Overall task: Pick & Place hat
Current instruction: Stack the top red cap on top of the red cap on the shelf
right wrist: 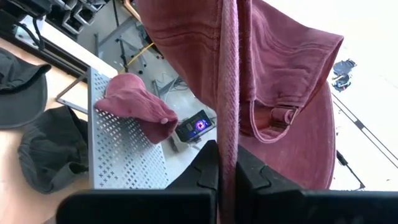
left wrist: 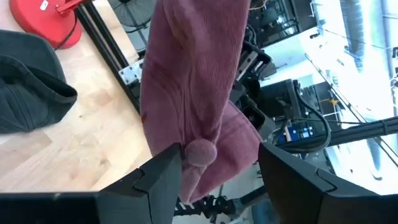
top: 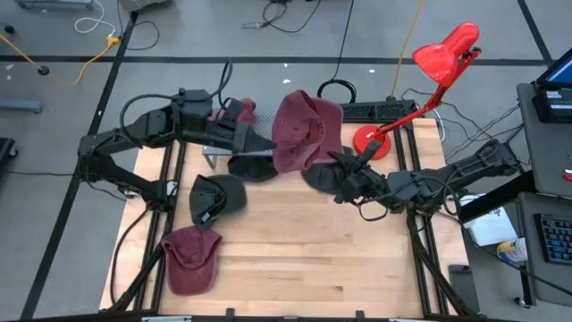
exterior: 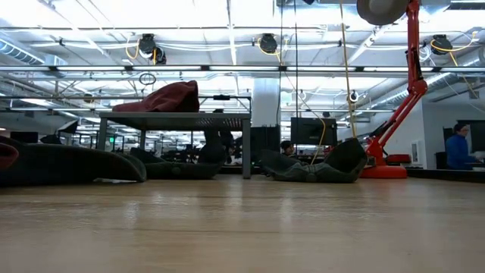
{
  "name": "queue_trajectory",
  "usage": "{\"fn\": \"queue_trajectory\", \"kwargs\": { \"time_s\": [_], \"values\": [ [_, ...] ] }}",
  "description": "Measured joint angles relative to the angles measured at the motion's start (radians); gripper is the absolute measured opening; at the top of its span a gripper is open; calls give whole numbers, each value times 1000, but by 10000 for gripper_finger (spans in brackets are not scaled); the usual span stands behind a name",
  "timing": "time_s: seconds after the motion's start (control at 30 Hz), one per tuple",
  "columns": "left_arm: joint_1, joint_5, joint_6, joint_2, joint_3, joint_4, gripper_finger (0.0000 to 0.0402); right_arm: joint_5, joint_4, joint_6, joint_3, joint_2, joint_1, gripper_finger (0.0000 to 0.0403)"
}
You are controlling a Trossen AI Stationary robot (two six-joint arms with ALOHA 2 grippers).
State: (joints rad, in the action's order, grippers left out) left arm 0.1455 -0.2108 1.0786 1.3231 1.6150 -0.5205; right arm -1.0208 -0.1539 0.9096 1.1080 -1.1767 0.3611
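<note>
Right claw [right wrist: 227,163] is clamped together on a fold of the large maroon fabric hat [top: 306,130], which hangs lifted between both arms at the far middle of the wooden surface [top: 304,259]. Left claw [left wrist: 214,171] stands partly apart — its dark fingers [left wrist: 163,169] flank the hat's lower edge and top button; whether they press the cloth cannot be told. A second maroon cap [right wrist: 134,106] rests on the grey perforated metal shelf [right wrist: 121,155] at the far left. Two dark caps [top: 217,195] lie on the surface's left half — a third maroon cap [top: 189,258] lies at the near left corner. A red desk lamp [top: 420,85] stands at the far right.
</note>
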Motion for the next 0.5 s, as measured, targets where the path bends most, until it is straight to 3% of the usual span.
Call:
{"fn": "queue_trajectory", "kwargs": {
  "time_s": [0.27, 0.5],
  "values": [
    [0, 33, 32, 0, 0, -1, 208, 30, -2, 0, 0, 4, 1, 4],
    [0, 36, 58, 0, 0, -7, 112, 28, -4, -5, 0, 8, 1, 4]
  ]
}}
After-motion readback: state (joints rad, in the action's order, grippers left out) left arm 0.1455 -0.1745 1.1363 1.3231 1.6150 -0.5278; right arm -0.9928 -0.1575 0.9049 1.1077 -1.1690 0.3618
